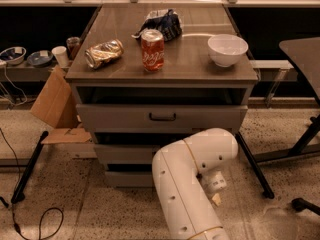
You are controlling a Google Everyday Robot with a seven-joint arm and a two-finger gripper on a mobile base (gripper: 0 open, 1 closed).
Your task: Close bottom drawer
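Arm (190,184): white, fills the near foreground; elbow bent in front of the cabinet's lower right half.
Gripper: partly hidden behind the arm, low and close to the cabinet front. Whether it is spread or pressed together cannot be told.
Bottom drawer (127,179): lowest grey front, just above the floor. Only the left part shows beside the arm; a dark slot runs along its top edge.
Middle drawer (125,154): directly above, also cut off on the right by the arm.
Top drawer (160,118): full front visible with dark bar handle; wide dark gap above it, so it stands pulled out.
Cabinet top (190,64): carries a crushed can (104,53), an upright red can (152,50), a white bowl (227,49) and, farthest back, a dark bag (162,24).
Cardboard (52,104): leans against the cabinet's left side.
Progress: judged from the dark slot, the bottom drawer is probably not fully shut. The arm is placed for a push. Remaining: drive the front home until it is flush.
Hidden: the bottom drawer's handle, its right half and any contact between gripper and front. How far the drawer stands out is hard to read from this high angle.
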